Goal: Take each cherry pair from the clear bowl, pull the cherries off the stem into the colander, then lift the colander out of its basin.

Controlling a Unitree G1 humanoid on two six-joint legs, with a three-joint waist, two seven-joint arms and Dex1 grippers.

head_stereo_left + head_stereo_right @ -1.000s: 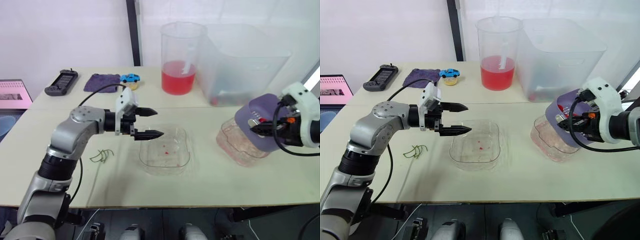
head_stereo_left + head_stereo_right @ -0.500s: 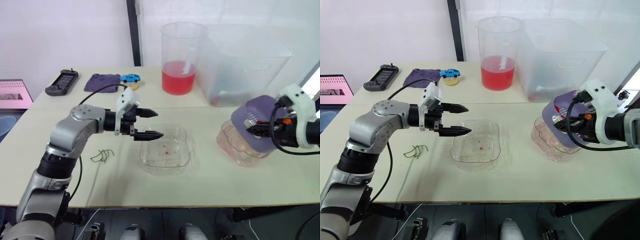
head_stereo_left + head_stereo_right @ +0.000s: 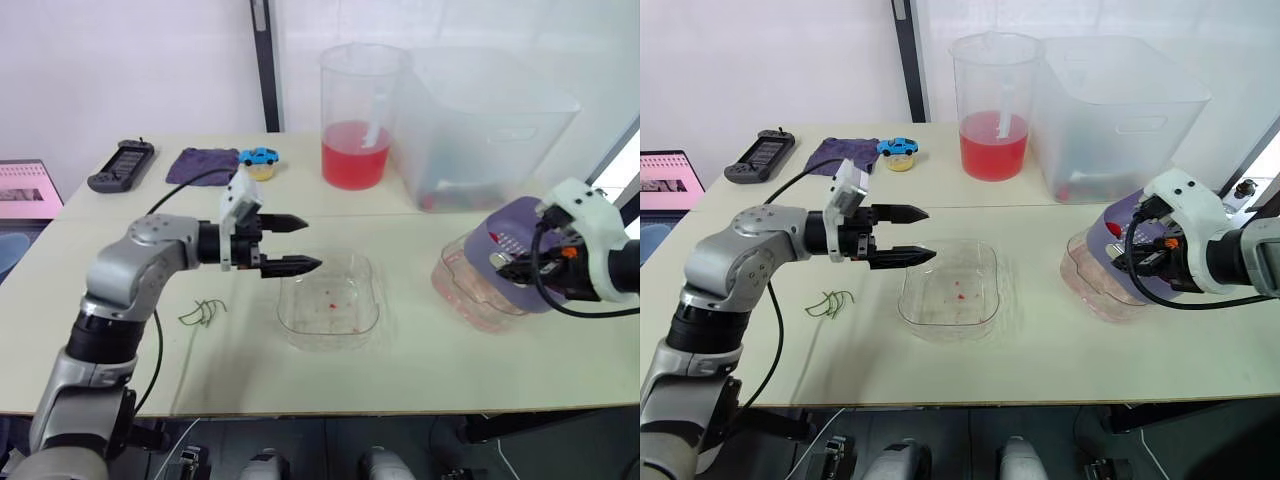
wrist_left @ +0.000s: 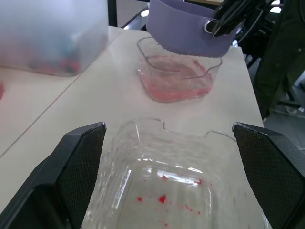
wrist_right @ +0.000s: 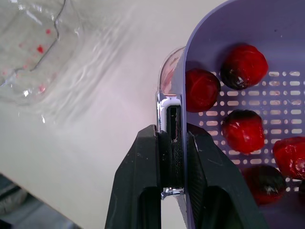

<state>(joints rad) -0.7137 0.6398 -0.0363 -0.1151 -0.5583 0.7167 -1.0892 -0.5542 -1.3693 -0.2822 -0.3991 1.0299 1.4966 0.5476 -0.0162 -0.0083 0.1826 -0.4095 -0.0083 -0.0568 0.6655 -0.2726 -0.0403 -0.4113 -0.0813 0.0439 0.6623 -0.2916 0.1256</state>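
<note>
The purple colander (image 3: 518, 240) hangs tilted over its clear basin (image 3: 472, 296), which holds pinkish water. My right gripper (image 5: 171, 143) is shut on the colander's rim and shows from the head at the colander's near side (image 3: 500, 262). Several red cherries (image 5: 244, 131) lie inside the colander. The clear bowl (image 3: 300, 322) sits mid-table with red juice specks in it and no cherries. My left gripper (image 3: 311, 243) is open and hovers at the bowl's left rim. Green stems (image 3: 203, 312) lie on the table left of the bowl.
At the back stand a tall pitcher of red liquid (image 3: 357, 115) and a large clear bin (image 3: 485, 120). A blue toy car (image 3: 260, 156), a purple cloth (image 3: 203, 165) and a black controller (image 3: 120, 165) lie at the back left.
My right gripper has moved down and a little left with the colander, which now sits lower and closer over the basin. The left gripper has drawn back slightly and stays open.
</note>
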